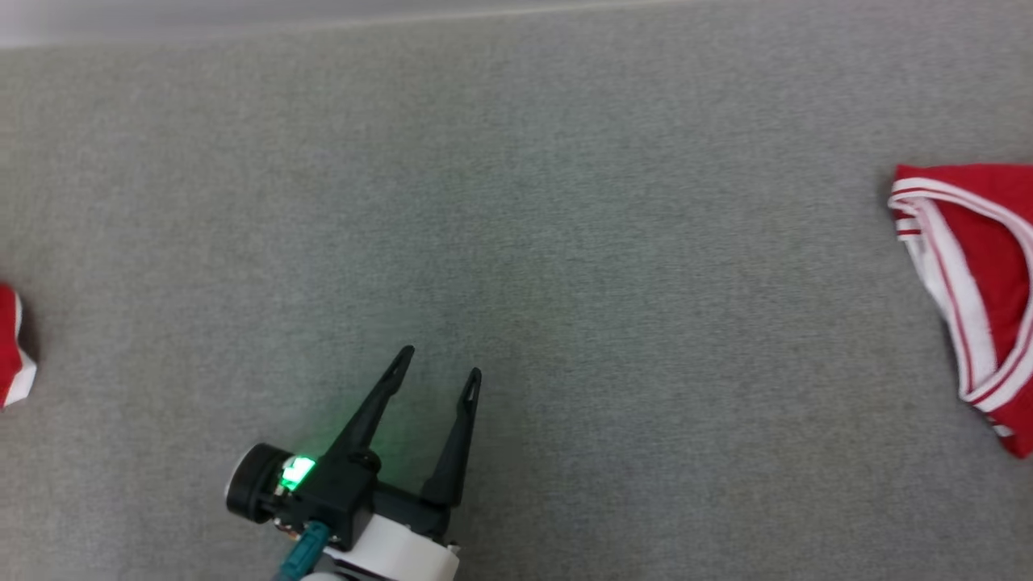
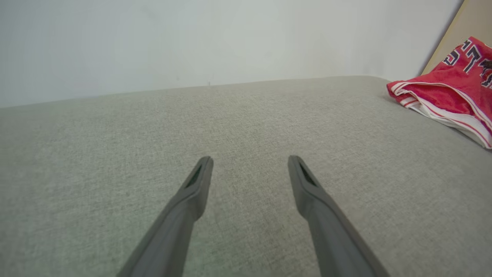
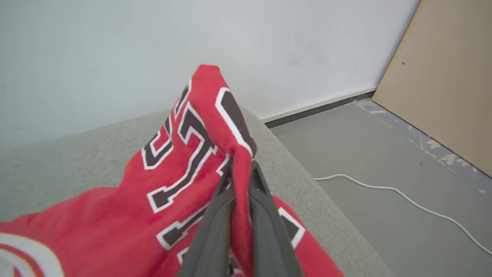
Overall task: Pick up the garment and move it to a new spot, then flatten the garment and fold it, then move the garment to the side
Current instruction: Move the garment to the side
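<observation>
So, the left hand (image 1: pixel 440 362) is spread wide and nothing is held in it. It's hung just over the bare grey upholstered surface (image 1: pixel 565 202), and the garment isn't touched by the fingertips. In the left wrist view the same hand (image 2: pixel 250 159) is seen with both fingers well apart and only grey fabric between them.

The right hand (image 3: pixel 243 169) is pinched nearly closed on a fold of the red garment (image 3: pixel 184 154), which is pulled up into a peak above the fingers. Dark letters with white outlines are printed on it.

In the head view, the garment (image 1: pixel 980 266) is found at the far right edge of the surface, well apart from the left hand, white-striped trim showing. Another red-and-white scrap of cloth (image 1: pixel 12 347) is cut off at the left edge. A white cable (image 3: pixel 384 190) is laid across the floor beside the surface.
</observation>
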